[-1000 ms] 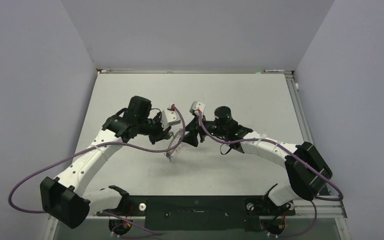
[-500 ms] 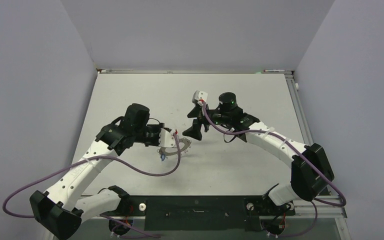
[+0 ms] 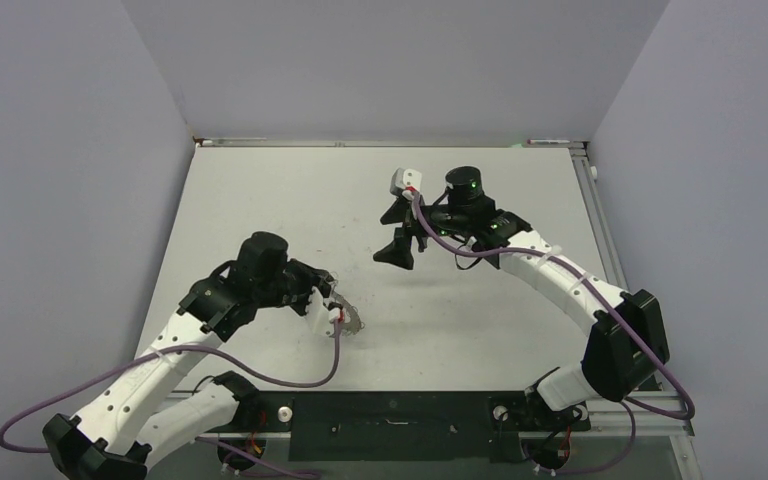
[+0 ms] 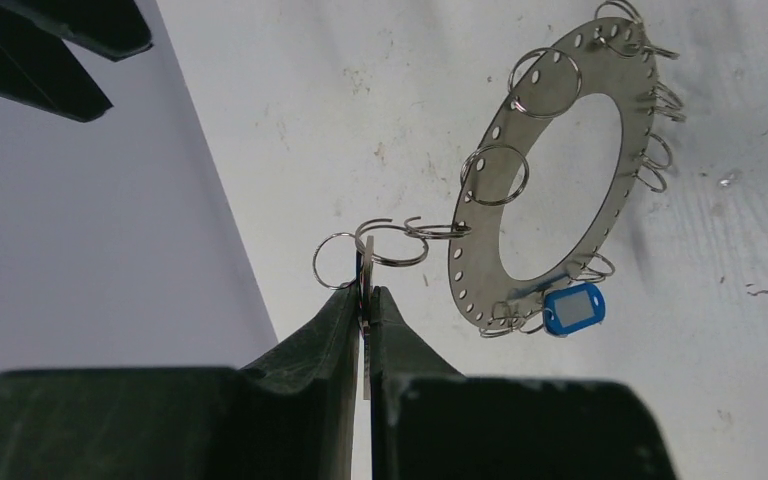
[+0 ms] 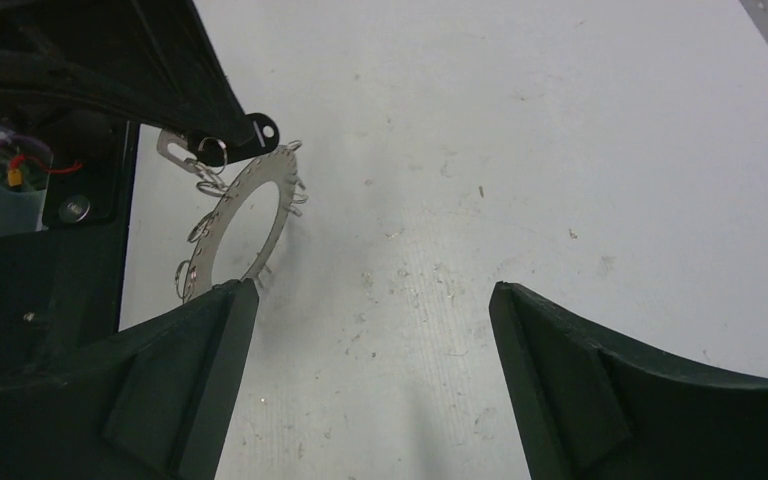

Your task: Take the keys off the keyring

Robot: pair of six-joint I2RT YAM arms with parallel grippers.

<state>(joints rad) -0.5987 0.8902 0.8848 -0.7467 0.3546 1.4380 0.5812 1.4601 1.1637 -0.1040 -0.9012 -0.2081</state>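
Observation:
My left gripper (image 4: pixel 364 300) is shut on a thin silvery key (image 4: pixel 363 262), seen edge-on between its fingertips. Small wire loops (image 4: pixel 385 243) chain that key to the keyring (image 4: pixel 475 265), a flat grey ring with a big hole that hangs beside the fingers. A blue key (image 4: pixel 573 307) tag hangs at its lower rim. From above, the left gripper (image 3: pixel 340 315) and keyring (image 3: pixel 354 321) are well above the table at near centre-left. My right gripper (image 3: pixel 397 250) is open and empty, apart to the far right. In the right wrist view (image 5: pixel 365 300) the keyring (image 5: pixel 278 215) hangs under the left gripper's fingers (image 5: pixel 190 90).
The white table (image 3: pixel 480 320) is scuffed and bordered by grey walls on three sides. A black base rail (image 3: pixel 390 410) with the arm mounts runs along the near edge. A purple cable (image 3: pixel 290 375) loops beside the left arm.
My left arm has kept the keyring about where it was. My right gripper has drawn away toward the far side and no longer meets the ring.

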